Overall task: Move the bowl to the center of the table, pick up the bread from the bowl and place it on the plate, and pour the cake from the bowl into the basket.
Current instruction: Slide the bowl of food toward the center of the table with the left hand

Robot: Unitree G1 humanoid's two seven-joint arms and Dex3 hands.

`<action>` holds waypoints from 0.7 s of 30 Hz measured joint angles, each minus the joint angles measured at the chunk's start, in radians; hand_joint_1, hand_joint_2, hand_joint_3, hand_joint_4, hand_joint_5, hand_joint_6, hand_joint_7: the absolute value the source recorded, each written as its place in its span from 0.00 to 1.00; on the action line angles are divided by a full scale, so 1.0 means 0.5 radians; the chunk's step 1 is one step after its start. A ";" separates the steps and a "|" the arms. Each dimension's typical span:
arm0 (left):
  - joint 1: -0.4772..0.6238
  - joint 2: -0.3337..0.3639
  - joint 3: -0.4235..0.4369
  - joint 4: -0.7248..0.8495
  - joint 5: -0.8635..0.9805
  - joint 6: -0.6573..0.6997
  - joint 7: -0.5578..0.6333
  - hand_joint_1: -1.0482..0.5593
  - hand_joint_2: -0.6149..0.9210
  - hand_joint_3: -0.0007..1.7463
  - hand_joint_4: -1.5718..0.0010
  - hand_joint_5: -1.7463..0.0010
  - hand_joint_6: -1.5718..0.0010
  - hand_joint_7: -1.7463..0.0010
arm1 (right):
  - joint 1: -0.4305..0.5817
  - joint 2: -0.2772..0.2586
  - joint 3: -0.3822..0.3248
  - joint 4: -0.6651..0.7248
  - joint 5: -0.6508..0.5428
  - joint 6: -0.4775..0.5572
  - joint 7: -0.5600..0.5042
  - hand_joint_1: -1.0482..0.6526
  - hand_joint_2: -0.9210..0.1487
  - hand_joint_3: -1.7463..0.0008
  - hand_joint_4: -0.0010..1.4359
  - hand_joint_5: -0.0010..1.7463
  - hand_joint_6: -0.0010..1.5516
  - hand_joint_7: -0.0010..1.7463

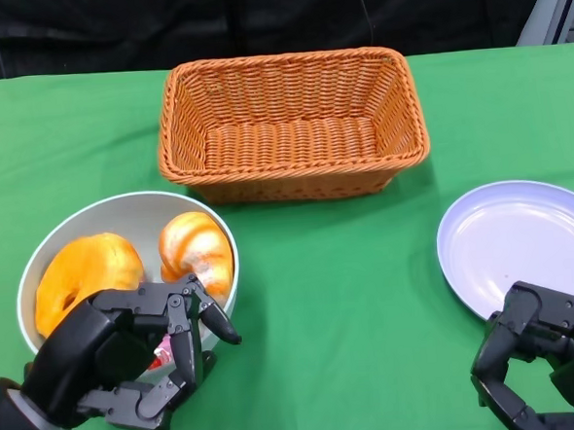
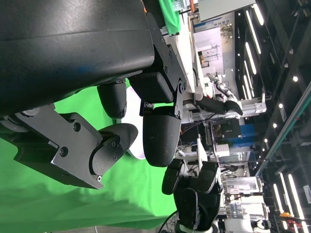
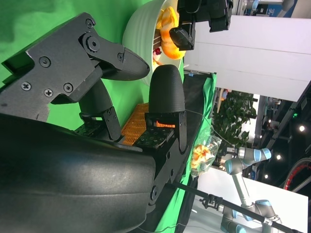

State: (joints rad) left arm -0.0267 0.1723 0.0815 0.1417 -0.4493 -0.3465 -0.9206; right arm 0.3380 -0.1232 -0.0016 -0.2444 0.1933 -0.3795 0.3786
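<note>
A white bowl (image 1: 120, 201) stands at the table's near left. It holds a round orange bun (image 1: 81, 276), a glazed croissant-like bread (image 1: 197, 252) and a small red-and-white piece (image 1: 162, 356), mostly hidden. My left hand (image 1: 130, 361) hovers over the bowl's near rim, fingers nearly closed, nothing between them. The right wrist view shows that bowl (image 3: 138, 29) with the left hand (image 3: 201, 14) at its rim. The lavender plate (image 1: 522, 240) lies at the right. My right hand (image 1: 539, 355) sits just in front of the plate's near edge, empty, fingertips nearly together.
A wicker basket (image 1: 288, 64) stands empty at the table's far centre, its side also showing in the right wrist view (image 3: 133, 121). Green cloth covers the table. The left wrist view shows my right hand (image 2: 194, 199) beyond the left fingers (image 2: 160, 141).
</note>
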 measured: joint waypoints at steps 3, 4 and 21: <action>0.000 0.000 0.000 0.000 0.000 -0.001 0.000 0.69 0.78 0.64 0.44 0.03 0.46 0.15 | 0.000 0.000 -0.003 0.000 0.001 0.000 0.001 0.51 0.43 0.40 0.50 0.99 0.43 0.78; 0.000 0.000 0.000 0.000 0.000 -0.001 0.000 0.69 0.78 0.64 0.43 0.03 0.46 0.15 | 0.000 0.000 -0.004 0.000 0.002 0.000 0.001 0.51 0.43 0.40 0.50 0.99 0.43 0.78; 0.000 0.000 0.000 0.006 0.000 -0.001 0.000 0.69 0.78 0.64 0.44 0.03 0.47 0.15 | 0.000 0.000 -0.007 0.002 0.009 0.000 0.008 0.51 0.44 0.39 0.50 0.99 0.42 0.79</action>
State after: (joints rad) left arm -0.0267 0.1723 0.0817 0.1446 -0.4494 -0.3468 -0.9206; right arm 0.3381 -0.1231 -0.0049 -0.2432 0.1975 -0.3795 0.3826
